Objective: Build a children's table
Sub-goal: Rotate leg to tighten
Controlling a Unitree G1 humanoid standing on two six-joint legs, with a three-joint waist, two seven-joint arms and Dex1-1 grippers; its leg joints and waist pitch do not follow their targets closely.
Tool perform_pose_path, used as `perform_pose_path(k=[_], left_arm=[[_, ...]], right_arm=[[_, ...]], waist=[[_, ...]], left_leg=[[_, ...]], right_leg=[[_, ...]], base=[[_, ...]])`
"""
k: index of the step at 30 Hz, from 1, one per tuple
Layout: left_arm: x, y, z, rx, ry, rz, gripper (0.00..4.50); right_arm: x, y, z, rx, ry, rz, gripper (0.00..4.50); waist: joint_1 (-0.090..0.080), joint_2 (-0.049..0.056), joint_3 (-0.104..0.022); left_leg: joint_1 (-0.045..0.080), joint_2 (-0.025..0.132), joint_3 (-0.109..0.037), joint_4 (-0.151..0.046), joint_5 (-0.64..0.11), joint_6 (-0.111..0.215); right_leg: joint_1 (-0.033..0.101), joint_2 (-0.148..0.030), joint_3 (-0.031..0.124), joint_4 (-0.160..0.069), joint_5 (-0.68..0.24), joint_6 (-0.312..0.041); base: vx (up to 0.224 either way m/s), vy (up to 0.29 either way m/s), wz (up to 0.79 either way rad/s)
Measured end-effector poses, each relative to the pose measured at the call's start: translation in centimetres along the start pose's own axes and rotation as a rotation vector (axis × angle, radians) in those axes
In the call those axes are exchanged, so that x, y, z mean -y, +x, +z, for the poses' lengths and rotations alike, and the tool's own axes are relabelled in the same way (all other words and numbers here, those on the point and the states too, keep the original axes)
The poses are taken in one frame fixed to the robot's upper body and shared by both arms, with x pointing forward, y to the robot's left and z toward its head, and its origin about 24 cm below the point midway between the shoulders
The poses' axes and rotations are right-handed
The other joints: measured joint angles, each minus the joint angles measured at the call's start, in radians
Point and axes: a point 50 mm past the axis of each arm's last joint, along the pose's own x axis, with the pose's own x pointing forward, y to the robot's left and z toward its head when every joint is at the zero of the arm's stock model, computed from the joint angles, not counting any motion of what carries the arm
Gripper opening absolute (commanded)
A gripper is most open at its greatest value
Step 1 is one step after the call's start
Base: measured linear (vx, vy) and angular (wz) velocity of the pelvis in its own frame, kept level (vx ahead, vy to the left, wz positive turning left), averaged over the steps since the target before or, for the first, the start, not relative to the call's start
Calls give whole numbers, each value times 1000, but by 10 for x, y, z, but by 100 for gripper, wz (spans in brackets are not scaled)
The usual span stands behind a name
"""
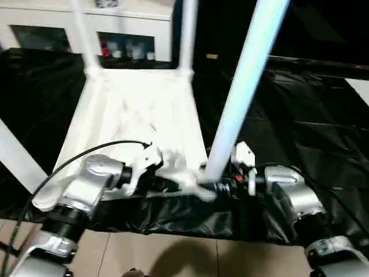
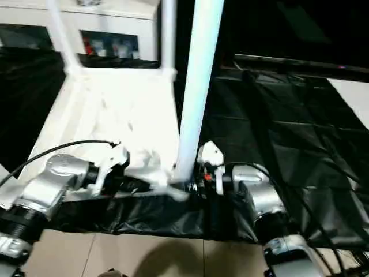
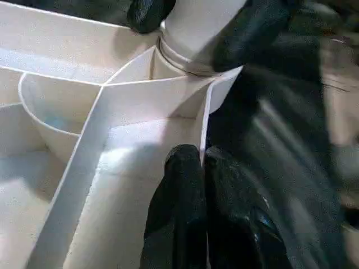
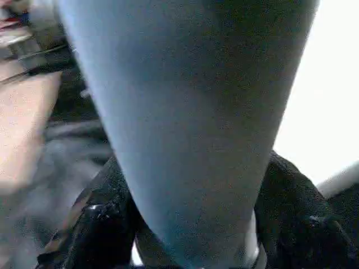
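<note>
the children's table (image 1: 138, 115) lies upside down on the black-covered surface (image 1: 300, 115), its ribbed underside facing up at me. the near-right corner socket (image 3: 185, 61) is my landmark. a white leg (image 1: 242, 86) stands in that socket, leaning up and away to the right. my right gripper (image 1: 222, 186) sits at the base of that leg, just above the socket, its two black fingers (image 4: 95, 224) one on each side of the tube and closed against it. my left gripper (image 3: 203, 168) is just beside the socket on the table side, its fingers pinched together over the thin upright edge wall (image 3: 203, 120) of the tabletop.

my left wrist view gives what the head views do not: the ribs meeting at the socket, a curved rib (image 3: 39, 120) beside them, the collar ring where the leg enters the socket, and the black fingertips of my right gripper on either side of that leg. my right wrist view has the leg looming close between my own fingers. from the head views i see two more legs (image 1: 187, 34) standing at the far corners, well away from the socket, and another white leg (image 1: 17, 156) slanting at the left edge.

beyond the surface stands a white cabinet (image 1: 138, 23) with small items on its shelf. below the near edge of the surface is a tan tiled floor (image 1: 173, 257). a black cable (image 1: 86, 153) arcs over my left forearm.
</note>
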Motion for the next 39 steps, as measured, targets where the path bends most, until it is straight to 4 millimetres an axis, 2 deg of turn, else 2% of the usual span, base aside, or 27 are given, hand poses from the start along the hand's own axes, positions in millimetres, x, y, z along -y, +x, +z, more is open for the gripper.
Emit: perform_pose_path(k=[3,10,11,13,17,19,28,31,33,36,39], left_arm=[[-3,9,3,18,-27,101,0],[-5,26,10,47,-94,249,0],[-5,28,11,50,-98,256,0],[-5,29,12,54,-99,266,0],[-4,29,14,55,-88,265,0],[-4,29,14,54,-85,256,0],[-3,9,7,17,-38,127,0],[-1,3,5,1,-25,65,0],[0,-1,3,-14,-15,11,0],[3,-5,1,-27,-14,-45,0],[5,-7,-1,-36,-17,-89,0]], right_arm=[[6,9,0,26,38,-199,243],[13,28,6,31,88,-490,243],[13,29,7,27,81,-505,299],[13,32,9,25,67,-534,299],[12,32,11,21,53,-538,343],[10,31,11,22,50,-529,361],[7,12,9,-60,-102,-246,361],[7,-2,8,-84,-117,-128,361],[5,-11,8,-105,-122,-28,329],[3,-18,8,-122,-114,63,326],[1,-22,8,-135,-95,143,295]], waist=[[-16,0,-1],[-19,9,-7],[-19,11,-7],[-18,13,-8],[-17,14,-7],[-17,14,-7],[-18,16,-6],[-12,16,-5],[-4,15,-5],[5,14,-5],[11,13,-4]], left_leg=[[1,-1,0,-1,0,0],[1,-2,0,-2,0,0],[1,-2,-1,-2,0,0],[0,-2,-1,-4,0,0],[-1,-2,-1,-6,0,0],[-1,-2,-1,-6,0,0],[-1,-1,-1,-6,-1,0],[-2,-1,-1,-6,-1,0],[-3,-1,-1,-5,-1,0],[-3,-1,-1,-4,-1,0],[-3,-1,-1,-4,0,0]], right_leg=[[3,0,0,-1,-1,1],[3,0,1,-1,-1,2],[3,0,1,-2,-2,3],[1,0,1,-2,-2,4],[0,0,0,-3,-3,5],[0,0,0,-3,-3,5],[-1,1,-1,-4,0,0],[-1,0,-1,-4,0,-1],[-1,0,-1,-4,0,-1],[-1,0,-1,-4,1,-2],[-1,0,-1,-3,1,-2]], base=[[0,0,0],[0,0,0],[0,0,0],[0,0,0],[0,0,0],[0,0,0],[0,0,0],[0,0,0],[0,0,0],[0,0,0],[0,0,0]])
